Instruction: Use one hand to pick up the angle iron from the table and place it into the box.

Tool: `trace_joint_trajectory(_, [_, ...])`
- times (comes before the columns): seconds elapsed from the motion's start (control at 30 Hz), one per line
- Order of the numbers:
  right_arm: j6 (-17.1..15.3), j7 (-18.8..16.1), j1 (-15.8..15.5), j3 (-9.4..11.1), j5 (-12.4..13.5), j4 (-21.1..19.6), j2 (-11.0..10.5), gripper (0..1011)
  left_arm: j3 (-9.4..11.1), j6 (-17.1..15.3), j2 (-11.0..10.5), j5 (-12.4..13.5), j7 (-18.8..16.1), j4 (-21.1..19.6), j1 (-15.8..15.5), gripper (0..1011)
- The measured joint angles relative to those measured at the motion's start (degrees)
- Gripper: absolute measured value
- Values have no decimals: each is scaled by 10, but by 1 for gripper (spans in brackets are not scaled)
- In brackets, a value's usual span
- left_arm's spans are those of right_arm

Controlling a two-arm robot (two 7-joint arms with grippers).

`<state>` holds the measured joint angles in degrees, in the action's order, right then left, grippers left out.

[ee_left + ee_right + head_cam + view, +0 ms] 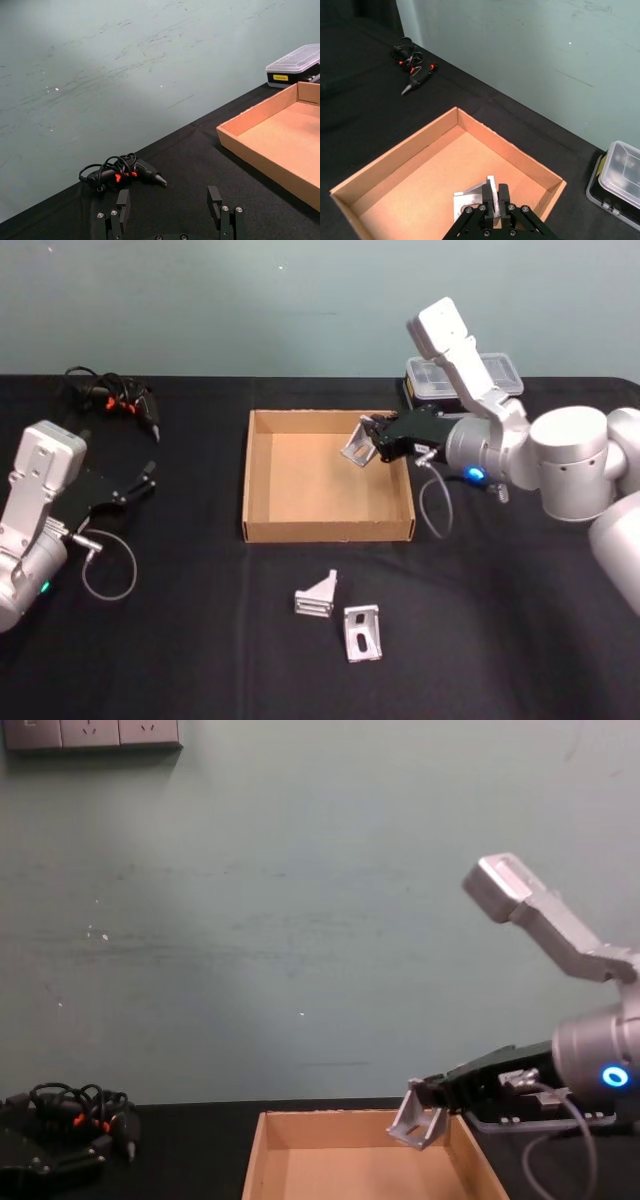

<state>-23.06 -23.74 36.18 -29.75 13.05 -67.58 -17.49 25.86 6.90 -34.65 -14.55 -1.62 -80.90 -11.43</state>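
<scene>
The right gripper (368,443) reaches in from the right side of the head view. Its two fingers are clamped on a small silver angle iron (356,447). This piece is held over the inside of the tan cardboard box (330,530), close to the box's upper right corner in that view.

In the chest view the gripper (425,1098) comes from the right and the angle iron (415,1120) hangs tilted at the height of the box (340,1132) walls. I cannot tell if it touches the floor of the box. In the right wrist view the fingers pinch one upright plate of the angle iron (470,200) near the bottom edge of the frame, with the box (400,160) floor behind it.

Two more angle irons (318,595) (362,632) lie on the black table (200,640), below the box in the head view, just beside each other.

The left gripper (148,480) rests at the left edge of the head view, well apart from the box. In the left wrist view its fingers (123,196) stand wide apart with nothing between them.

A black plastic case with a clear lid (500,370) sits behind the right arm. A tool with a coiled cable (115,400) lies at the upper left.
</scene>
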Motion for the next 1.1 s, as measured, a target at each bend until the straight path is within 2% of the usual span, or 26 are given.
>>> trace_joint_trajectory(0.23, [16,7,9,-1,-15,44,23,80,0,0,0,0,0,0,0,1012])
trace_joint_trajectory(0.43, [23,7,14,1,-25,68,34,80,0,0,0,0,0,0,0,1011])
trace_joint_trajectory(0.57, [43,6,17,-3,-38,80,38,80,0,0,0,0,0,0,0,1011])
trace_joint_trajectory(0.8, [40,6,17,-2,-37,78,37,82,0,0,0,0,0,0,0,1011])
trace_joint_trajectory(0.87, [39,6,17,-2,-36,78,37,120,0,0,0,0,0,0,0,1011])
trace_joint_trajectory(0.93, [38,6,17,-2,-36,78,37,209,0,0,0,0,0,0,0,1011])
trace_joint_trajectory(0.97, [38,6,17,-2,-36,78,37,209,0,0,0,0,0,0,0,1011])
trace_joint_trajectory(1.03, [37,6,17,-2,-35,77,37,305,0,0,0,0,0,0,0,1011])
trace_joint_trajectory(1.1, [36,6,17,-2,-35,77,37,325,0,0,0,0,0,0,0,1011])
